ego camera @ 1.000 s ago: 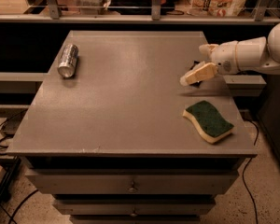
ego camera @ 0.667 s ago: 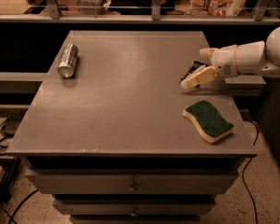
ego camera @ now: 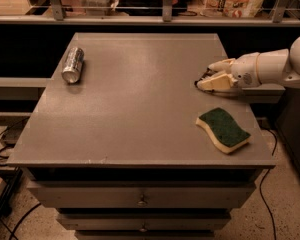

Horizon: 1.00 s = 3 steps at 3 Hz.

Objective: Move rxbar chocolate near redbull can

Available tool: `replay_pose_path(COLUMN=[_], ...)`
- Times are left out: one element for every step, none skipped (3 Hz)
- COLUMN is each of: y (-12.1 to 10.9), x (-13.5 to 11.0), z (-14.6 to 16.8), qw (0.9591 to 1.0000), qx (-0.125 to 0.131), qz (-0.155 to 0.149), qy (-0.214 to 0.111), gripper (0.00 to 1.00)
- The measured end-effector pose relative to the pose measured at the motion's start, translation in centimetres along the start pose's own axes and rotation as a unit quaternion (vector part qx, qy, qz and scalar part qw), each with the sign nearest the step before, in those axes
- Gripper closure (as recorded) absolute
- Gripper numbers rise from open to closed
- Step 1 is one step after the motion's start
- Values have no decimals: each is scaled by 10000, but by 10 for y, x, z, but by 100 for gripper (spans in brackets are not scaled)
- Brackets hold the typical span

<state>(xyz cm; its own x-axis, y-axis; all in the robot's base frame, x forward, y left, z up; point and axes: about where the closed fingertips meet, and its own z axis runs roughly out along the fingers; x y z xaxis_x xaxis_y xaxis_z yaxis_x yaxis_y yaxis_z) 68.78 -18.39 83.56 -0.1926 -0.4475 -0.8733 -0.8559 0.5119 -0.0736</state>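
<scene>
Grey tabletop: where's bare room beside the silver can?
Bare: middle and front left of the grey tabletop, between the silver drink can lying far left and the green-and-yellow sponge front right. Crowded: right edge, where the white gripper sits low behind the sponge.

Pretty dim, warmish light here. Big grey flat-topped table (ego camera: 140, 114) with grey drawers (ego camera: 90, 196) underneath, speckled floor (ego camera: 285, 219), black cables (ego camera: 2, 144) on the left, metal railing (ego camera: 140, 20) at the far side. The gripper (ego camera: 206, 75) sits low at the table's right edge.
</scene>
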Motion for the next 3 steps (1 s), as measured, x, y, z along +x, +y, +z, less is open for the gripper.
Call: replay_pose_path(y=[1,12,36], x=[-1,-38,-104], z=[-2,-6,-20], qw=[10000,9997,9970], qx=[16,126,149], qz=[6,-172,-724], qy=[-36,-72,-246], gripper=[78,99,100])
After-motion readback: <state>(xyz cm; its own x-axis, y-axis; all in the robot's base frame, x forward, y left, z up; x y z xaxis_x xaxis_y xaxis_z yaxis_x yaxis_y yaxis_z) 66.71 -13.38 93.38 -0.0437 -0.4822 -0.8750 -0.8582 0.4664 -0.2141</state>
